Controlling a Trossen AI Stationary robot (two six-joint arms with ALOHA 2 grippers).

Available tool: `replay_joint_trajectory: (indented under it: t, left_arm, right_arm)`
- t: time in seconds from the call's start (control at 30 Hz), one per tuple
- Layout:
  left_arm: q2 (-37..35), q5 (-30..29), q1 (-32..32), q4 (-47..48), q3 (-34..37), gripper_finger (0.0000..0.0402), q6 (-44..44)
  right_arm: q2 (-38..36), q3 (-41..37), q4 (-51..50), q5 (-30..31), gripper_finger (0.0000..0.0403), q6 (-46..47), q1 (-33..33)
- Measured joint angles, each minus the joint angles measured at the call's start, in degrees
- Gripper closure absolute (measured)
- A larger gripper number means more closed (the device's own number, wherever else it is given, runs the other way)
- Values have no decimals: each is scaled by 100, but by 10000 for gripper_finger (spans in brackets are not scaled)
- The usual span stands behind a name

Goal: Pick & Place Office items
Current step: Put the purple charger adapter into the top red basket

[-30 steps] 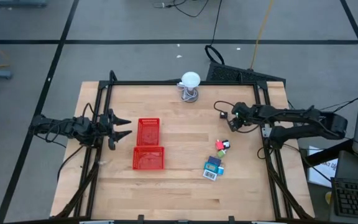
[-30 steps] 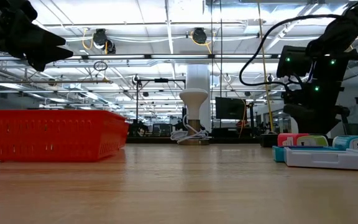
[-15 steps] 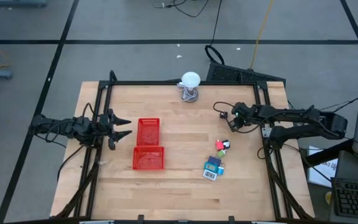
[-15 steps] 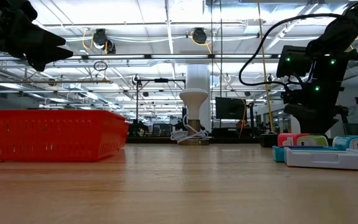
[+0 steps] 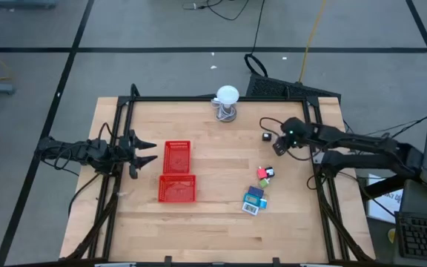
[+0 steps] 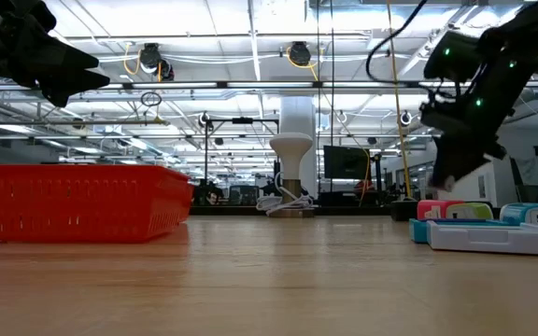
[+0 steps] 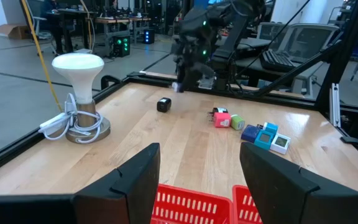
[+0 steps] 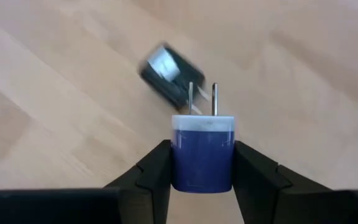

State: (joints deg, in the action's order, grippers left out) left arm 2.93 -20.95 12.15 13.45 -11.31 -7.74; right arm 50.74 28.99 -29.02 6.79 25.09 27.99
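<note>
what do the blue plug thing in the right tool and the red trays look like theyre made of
Blue plug, clamped in the right tool: looks like smooth matte plastic with a white cap and two shiny, probably metal, prongs.

Red trays: walls with rows of slots, likely moulded plastic.

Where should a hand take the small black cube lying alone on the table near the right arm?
Grip the black cube across two opposite flat sides, coming straight down from above. It sits flat on bare wood, apart from the other items, so both sides look free. The right hand is already shut on a blue plug adapter, so it would probably have to place that first.
</note>
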Motion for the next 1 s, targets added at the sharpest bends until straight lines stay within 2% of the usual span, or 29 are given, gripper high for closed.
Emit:
replay_joint_trajectory:
  t: [0.23, 0.43, 0.6, 0.77, 0.93, 1.0]
  left_arm:
    - [0, 2, -1, -1, 0, 176, 2]
    - [-1, 0, 0, -1, 0, 176, -1]
    - [1, 1, 0, -92, 1, 176, -15]
    - [1, -28, -1, -1072, 0, 176, -1]
    - [227, 168, -1, -1805, -2, 176, -6]
    - [494, 46, -1, -2030, -2, 176, -181]
  right_arm:
    - [-825, 0, 744, -453, 277, -294, -121]
    - [-876, 0, 1849, -1335, 277, -734, -623]
    - [-480, -87, 3446, -1800, 277, -1140, -1119]
    - [151, -90, 4557, -2203, 277, -1552, -1519]
    - [804, -94, 5465, -2210, 277, -1823, -1740]
    - [1037, -94, 5804, -2212, 277, -1884, -1779]
